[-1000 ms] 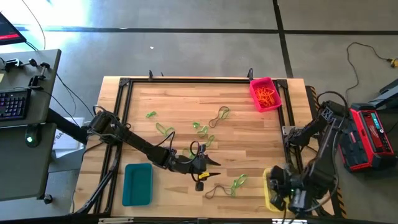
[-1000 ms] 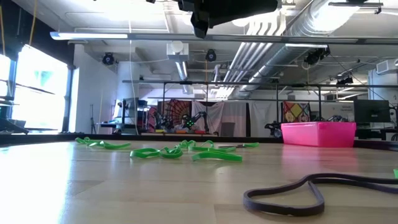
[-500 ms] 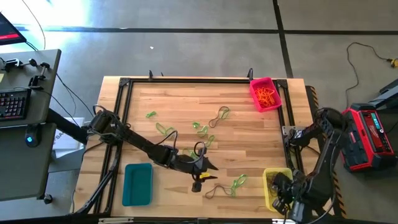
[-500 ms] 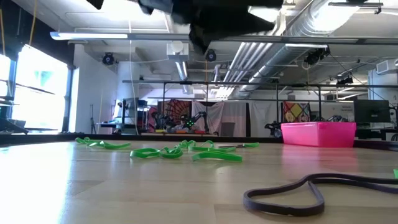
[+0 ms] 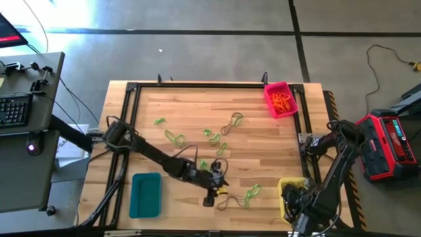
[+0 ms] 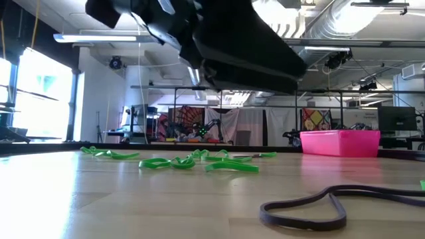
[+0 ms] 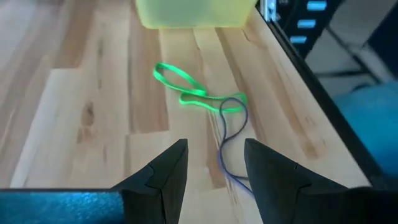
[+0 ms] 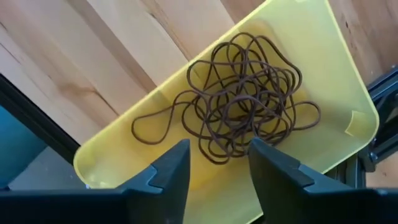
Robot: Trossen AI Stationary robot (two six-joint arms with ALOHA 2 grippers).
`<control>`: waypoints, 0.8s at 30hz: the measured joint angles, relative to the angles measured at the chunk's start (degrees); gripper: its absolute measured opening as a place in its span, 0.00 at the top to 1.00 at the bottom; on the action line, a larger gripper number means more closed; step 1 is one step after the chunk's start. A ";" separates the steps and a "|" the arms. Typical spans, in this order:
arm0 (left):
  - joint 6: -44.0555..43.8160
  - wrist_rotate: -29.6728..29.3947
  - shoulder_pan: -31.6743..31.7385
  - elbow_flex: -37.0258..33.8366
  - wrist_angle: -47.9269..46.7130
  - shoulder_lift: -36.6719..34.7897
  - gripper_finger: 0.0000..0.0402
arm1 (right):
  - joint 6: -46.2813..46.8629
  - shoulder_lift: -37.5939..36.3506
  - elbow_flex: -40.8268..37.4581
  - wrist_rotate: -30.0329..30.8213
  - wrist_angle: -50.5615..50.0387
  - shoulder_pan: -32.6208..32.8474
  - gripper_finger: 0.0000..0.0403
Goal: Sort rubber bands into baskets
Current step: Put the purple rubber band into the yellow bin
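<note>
A: Item, right claw (image 8: pixel 213 171): where was it, and how did it stand?

B: Over the yellow basket (image 8: pixel 323 81), fingers apart, empty. Beneath lay a tangle of thin dark brown bands (image 8: pixel 239 99); smooth low plastic walls, worktop (image 5: pixel 191 108) edge just beyond.

A: Left claw (image 7: pixel 211 168)?

B: Fingers apart, nothing held. Ahead lay a floppy green band (image 7: pixel 186 90) crossing a dark loop (image 7: pixel 229 143) on bare plank wood. The yellow basket stood farther ahead, the worktop's black rail just beside the bands.
</note>
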 joint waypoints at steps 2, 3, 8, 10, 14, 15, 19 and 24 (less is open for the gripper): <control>2.18 0.03 -0.20 2.12 -2.08 1.33 0.62 | -1.11 0.00 0.00 -0.55 -0.01 -0.22 0.61; 2.77 0.04 -0.23 3.33 -3.53 2.02 0.62 | -1.43 0.00 0.00 -1.13 -0.02 -0.25 0.61; 3.51 1.12 0.45 8.90 -10.99 5.62 0.62 | -1.54 -0.02 0.00 -5.22 0.07 -0.22 0.61; 3.11 3.10 0.87 10.51 -11.95 7.08 0.62 | -1.54 -0.02 0.00 -7.10 0.22 -0.22 0.61; 2.19 6.53 1.46 12.41 -11.73 9.01 0.62 | -2.45 -0.02 0.00 -7.55 0.29 0.29 0.61; 1.99 6.65 1.49 12.43 -11.79 9.17 0.62 | -3.24 -0.02 0.00 -7.68 0.31 0.37 0.61; 1.07 5.84 1.49 12.45 -11.98 9.99 0.62 | -4.00 -0.04 0.00 -8.81 0.49 1.31 0.61; 0.60 5.59 1.38 12.47 -11.33 10.78 0.62 | -4.10 -0.04 0.00 -9.43 0.46 2.23 0.61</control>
